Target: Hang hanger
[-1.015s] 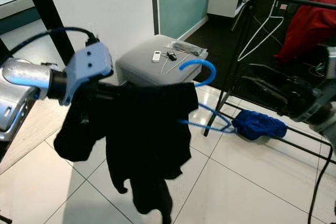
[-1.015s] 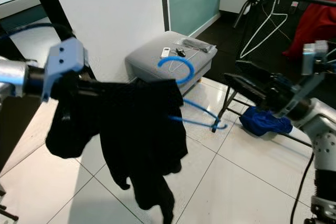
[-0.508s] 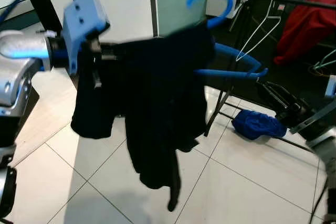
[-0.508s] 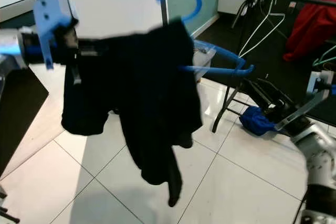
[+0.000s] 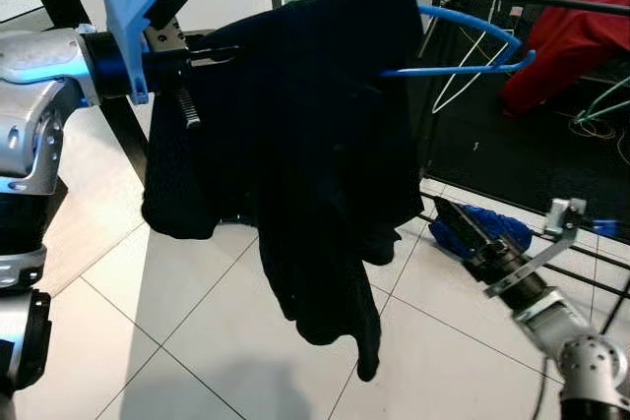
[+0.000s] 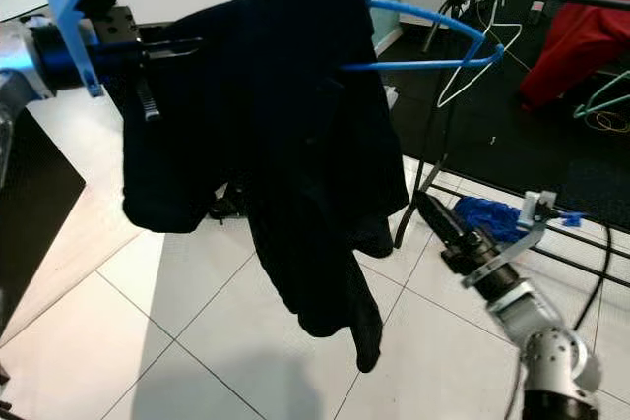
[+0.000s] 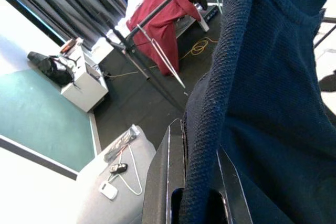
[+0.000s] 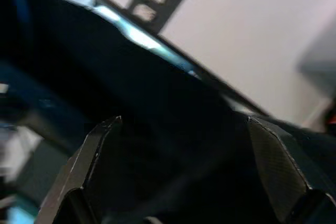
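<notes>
1. The left gripper (image 5: 212, 46) sits in the upper left of the left eye view, its silver arm reaching in from the left edge; its black fingers (image 7: 163, 182) are clenched on the dark garment (image 5: 305, 145).
2. The dark garment drapes over a blue hanger (image 5: 472, 36) and fills the centre of the frame, its lowest tail reaching toward the bottom centre above the white tiled floor (image 5: 177, 341).
3. The blue hanger's free arm juts out of the cloth toward the upper right, ending just in front of a black clothes rack (image 5: 551, 2) in the upper right corner.
4. A white wire hanger (image 6: 472, 61) hangs on that rack, with a red garment behind it.
5. The right gripper (image 5: 463, 228) is in the lower right of the frame, low above the floor, well apart from the hanger; in the right wrist view its fingers (image 8: 278, 161) stand spread apart with nothing between them.
6. A blue cloth (image 5: 487, 228) lies on the floor just behind the right gripper, beside the rack's base.
</notes>
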Tool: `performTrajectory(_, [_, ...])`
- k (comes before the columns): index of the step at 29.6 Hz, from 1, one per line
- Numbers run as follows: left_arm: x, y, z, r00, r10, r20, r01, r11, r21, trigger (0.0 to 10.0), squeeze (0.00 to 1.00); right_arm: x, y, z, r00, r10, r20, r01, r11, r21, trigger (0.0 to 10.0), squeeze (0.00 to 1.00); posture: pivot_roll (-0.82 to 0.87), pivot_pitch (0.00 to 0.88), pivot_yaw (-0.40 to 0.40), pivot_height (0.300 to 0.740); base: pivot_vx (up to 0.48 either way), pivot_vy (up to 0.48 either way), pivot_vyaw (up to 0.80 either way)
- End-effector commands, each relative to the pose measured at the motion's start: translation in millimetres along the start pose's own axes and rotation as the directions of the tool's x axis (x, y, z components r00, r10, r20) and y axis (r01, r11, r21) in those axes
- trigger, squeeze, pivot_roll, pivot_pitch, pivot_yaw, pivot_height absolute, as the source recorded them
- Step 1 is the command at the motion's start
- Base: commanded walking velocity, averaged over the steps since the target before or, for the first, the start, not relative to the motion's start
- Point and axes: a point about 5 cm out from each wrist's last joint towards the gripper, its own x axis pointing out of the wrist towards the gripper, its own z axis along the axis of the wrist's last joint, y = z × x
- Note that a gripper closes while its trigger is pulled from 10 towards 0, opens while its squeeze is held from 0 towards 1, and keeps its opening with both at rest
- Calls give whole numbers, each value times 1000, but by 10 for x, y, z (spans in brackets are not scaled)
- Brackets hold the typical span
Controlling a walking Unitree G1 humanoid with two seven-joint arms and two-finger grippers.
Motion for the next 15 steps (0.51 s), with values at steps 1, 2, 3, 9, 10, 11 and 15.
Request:
performTrajectory(1, [-19,55,89,999,28,44,-29,999,21,0,0,25,77,-23,999,45,-5,-45,998,33,10000,0,-86,65,73,740,0,0,0])
performTrajectory(2, [-19,55,89,999,28,44,-29,999,21,0,0,25,77,-23,999,45,-5,-45,998,33,10000,0,-86,65,73,740,0,0,0])
performTrajectory(3, [-11,51,83,999,27,45,-28,999,19,0,0,46,109,-75,998,57,-22,-56,997,53,10000,0,-86,65,71,740,0,0,0])
performTrajectory(9, [41,5,85,997,20,70,-20,1000,8,0,0,256,127,-187,999,-37,-5,38,991,129,10000,0,-93,63,65,740,0,0,0])
performTrajectory(10, [60,-11,90,997,16,79,-17,1000,5,0,0,329,187,-219,1000,-20,-6,21,988,153,10000,0,-94,61,64,740,0,0,0])
performTrajectory(11, [75,-20,96,996,14,86,-15,1000,3,0,0,382,251,-256,1000,4,-20,0,986,169,10000,0,-94,61,64,740,0,0,0])
performTrajectory(15, [86,-26,98,996,13,90,-14,1000,2,0,0,408,285,-285,999,15,-38,-9,985,174,10000,0,-94,58,60,740,0,0,0])
